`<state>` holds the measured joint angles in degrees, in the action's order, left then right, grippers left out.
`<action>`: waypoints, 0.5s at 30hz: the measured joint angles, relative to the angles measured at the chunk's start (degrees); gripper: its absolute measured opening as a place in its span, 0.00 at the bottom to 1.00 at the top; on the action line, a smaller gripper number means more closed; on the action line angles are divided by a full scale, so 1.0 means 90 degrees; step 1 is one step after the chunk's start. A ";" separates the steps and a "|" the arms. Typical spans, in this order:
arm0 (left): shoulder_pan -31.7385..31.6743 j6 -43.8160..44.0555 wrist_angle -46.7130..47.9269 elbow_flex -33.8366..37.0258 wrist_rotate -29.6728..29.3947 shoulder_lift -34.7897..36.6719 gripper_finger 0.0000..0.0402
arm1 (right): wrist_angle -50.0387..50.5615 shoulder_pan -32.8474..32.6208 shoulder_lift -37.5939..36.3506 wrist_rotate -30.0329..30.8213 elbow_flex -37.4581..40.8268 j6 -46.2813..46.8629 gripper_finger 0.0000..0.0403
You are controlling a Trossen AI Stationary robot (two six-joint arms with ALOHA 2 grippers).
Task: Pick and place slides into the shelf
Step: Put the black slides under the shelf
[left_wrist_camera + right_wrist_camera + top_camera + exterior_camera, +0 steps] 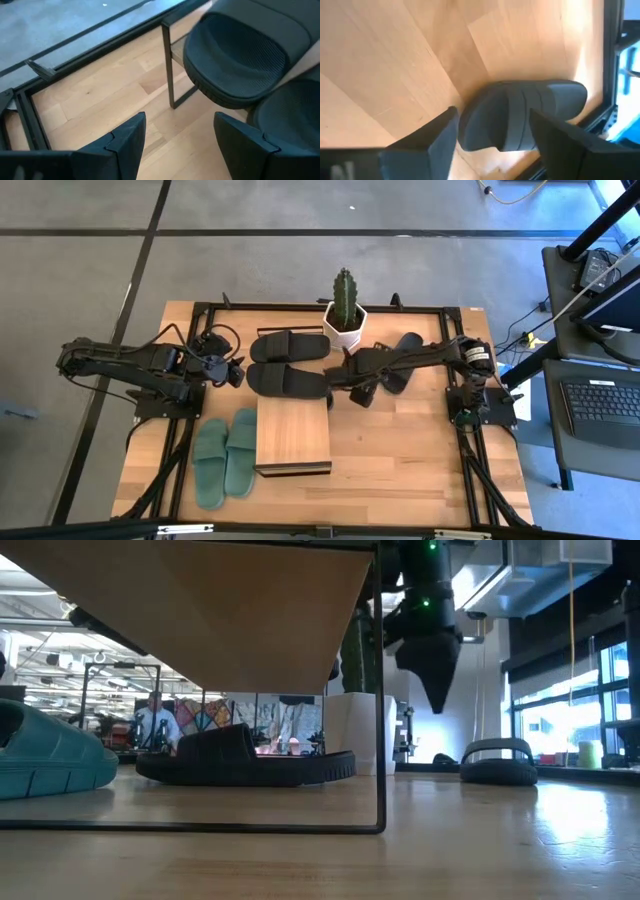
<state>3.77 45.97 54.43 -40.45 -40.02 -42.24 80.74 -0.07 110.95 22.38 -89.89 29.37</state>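
Nearest the front edge of the surface (400,470) stands the shelf (293,438), two black slides on its plank top, its black frame resting on the wood. Just beside it, on the left-arm side, the green pair (225,456) lies side by side, touching or nearly so, soles down.

On the shelf's plank lies one black slide (288,381); in the low view another shows beneath the plank. Directly behind the first on the shelf lies a second black slide (290,345), parallel and close.

The left gripper (236,373) sits at the end of these two slides, well above the surface. Its jaws stand apart with nothing between them; the left wrist view shows bare wood between the fingers (125,145) and slide ends just ahead.

The right gripper (345,383) reaches in from the opposite side to the rear corner of the shelf. Its jaws stand apart and hold nothing. The right wrist view shows a black slide (525,115) lying on the wood just beyond the fingers (432,142), not gripped. In the high view this slide (400,360) is largely hidden under the right arm, with dark parts showing either side of it.

Farthest back, a cactus (345,295) stands upright in a white pot (345,332) at the rear edge.
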 joint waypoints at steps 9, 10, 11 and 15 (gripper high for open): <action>0.0002 0.0046 -0.0005 -0.0002 0.0572 0.0000 0.56 | -0.1519 0.0595 -0.1644 -0.0400 0.0587 -0.1612 0.60; 0.0002 0.0046 -0.0012 -0.0002 0.0572 -0.0002 0.56 | -0.1842 0.0711 -0.1927 -0.0626 0.0752 -0.1825 0.60; 0.0002 0.0046 -0.0008 -0.0002 0.0570 -0.0002 0.56 | -0.2122 0.0837 -0.2195 -0.0901 0.0928 -0.2040 0.60; 0.0000 0.0044 -0.0009 -0.0002 0.0562 -0.0002 0.56 | -0.3002 0.1559 -0.3216 -0.2175 0.1724 -0.2665 0.60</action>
<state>3.77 46.37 54.36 -40.47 -34.96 -42.26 53.73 13.96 82.01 2.80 -74.37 5.38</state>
